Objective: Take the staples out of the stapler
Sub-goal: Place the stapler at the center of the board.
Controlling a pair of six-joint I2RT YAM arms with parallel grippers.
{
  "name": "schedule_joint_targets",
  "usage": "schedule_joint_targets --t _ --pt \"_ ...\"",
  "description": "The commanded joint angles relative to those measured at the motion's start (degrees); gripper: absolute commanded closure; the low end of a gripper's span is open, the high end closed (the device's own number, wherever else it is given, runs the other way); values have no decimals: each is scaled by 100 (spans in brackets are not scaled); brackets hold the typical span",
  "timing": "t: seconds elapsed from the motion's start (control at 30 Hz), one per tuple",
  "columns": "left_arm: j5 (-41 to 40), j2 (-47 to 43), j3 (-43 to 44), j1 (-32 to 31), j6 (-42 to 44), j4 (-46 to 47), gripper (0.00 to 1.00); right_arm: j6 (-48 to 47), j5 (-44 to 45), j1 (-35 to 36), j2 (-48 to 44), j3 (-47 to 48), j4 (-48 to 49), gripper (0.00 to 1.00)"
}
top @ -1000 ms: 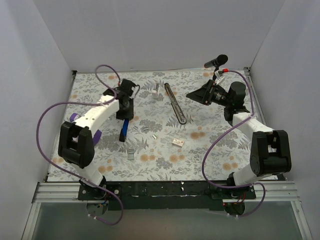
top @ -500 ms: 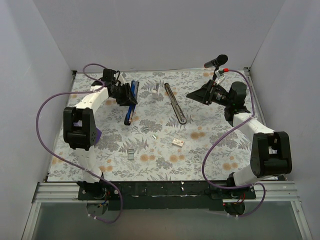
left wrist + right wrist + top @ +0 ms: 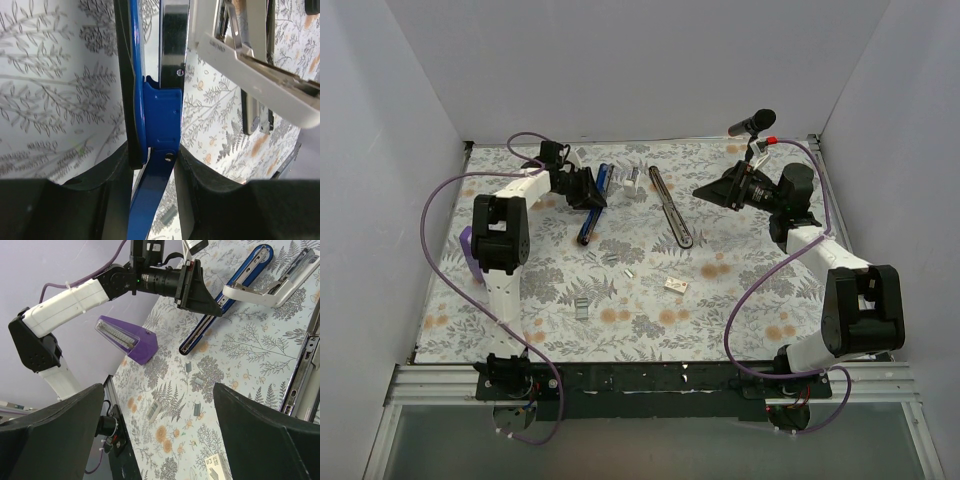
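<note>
My left gripper [image 3: 582, 188] is shut on the stapler's blue-and-black body [image 3: 592, 205] at the far left of the table. In the left wrist view the blue body [image 3: 162, 115] sits clamped between my black fingers [image 3: 115, 195], with its silvery channel [image 3: 172, 40] running away from me. The stapler's long dark base strip [image 3: 670, 206] lies apart at the far middle. Small grey staples [image 3: 610, 257] lie on the flowered cloth, also in the right wrist view [image 3: 199, 382]. My right gripper [image 3: 715, 190] is open and empty, above the far right; its view shows the blue body [image 3: 225, 295].
A white plastic piece [image 3: 633, 178] lies between the blue body and the base strip. A purple block [image 3: 467, 250] stands at the left edge. A small cardboard box [image 3: 674, 284] lies mid-table. A black microphone [image 3: 752, 122] stands at the back right.
My left gripper has swung from mid-left toward the far wall and to the right, carrying the blue stapler body and turning it. The right arm has not moved.
</note>
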Motion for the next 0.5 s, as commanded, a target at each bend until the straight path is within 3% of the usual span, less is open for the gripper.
schedule_joint_targets --t 0.0,0.47 --pt "326 90 503 35 248 161 75 -144 -79 -9 -136 194 55 2" --pt "-228 399 934 44 433 -16 55 -259 -61 -17 -163 221 -77 2"
